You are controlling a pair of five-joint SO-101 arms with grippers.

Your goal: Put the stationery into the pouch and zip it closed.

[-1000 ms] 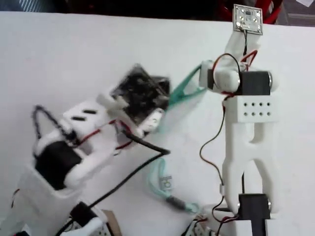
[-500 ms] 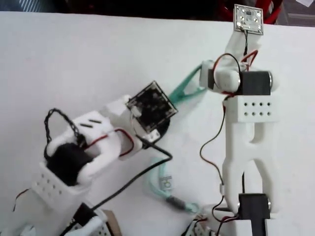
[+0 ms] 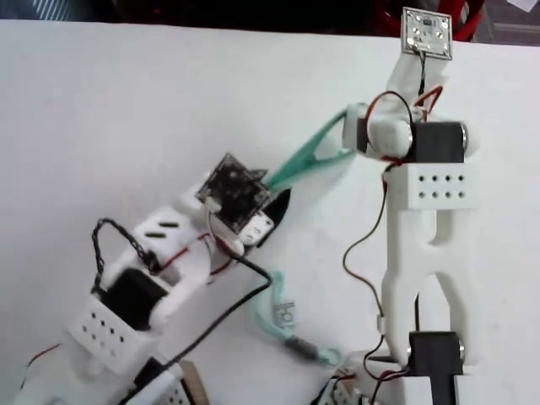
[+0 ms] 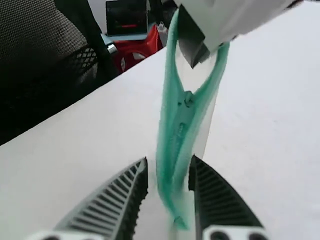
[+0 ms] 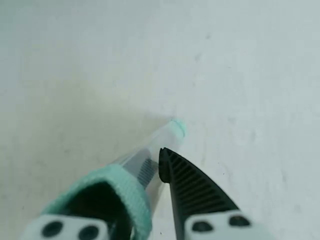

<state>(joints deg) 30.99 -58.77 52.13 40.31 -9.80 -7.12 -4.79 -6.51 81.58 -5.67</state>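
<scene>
The pouch [image 3: 308, 156] is a teal-edged clear pouch, seen edge-on as a thin strip in the air between both grippers. My right gripper [image 3: 351, 135] is shut on its far end; in the right wrist view the teal edge [image 5: 127, 187] is wrapped over the left finger [image 5: 192, 192], with the clear body running out beyond it. My left gripper [image 4: 169, 165] is open, with the near end of the pouch [image 4: 175, 125] loose between its ribbed fingers. In the high view the left gripper [image 3: 272, 201] is left of the table's middle.
A pale teal strap with a small tag [image 3: 277, 314] and a grey end piece lies on the table near the front, between the arms. A black cable [image 3: 240, 297] trails from the left arm. A small light panel [image 3: 426, 32] stands at the back right.
The left arm has swung back toward the front left and its wrist has turned, drawing its gripper away from the right gripper along the pouch. The right arm has kept still.
</scene>
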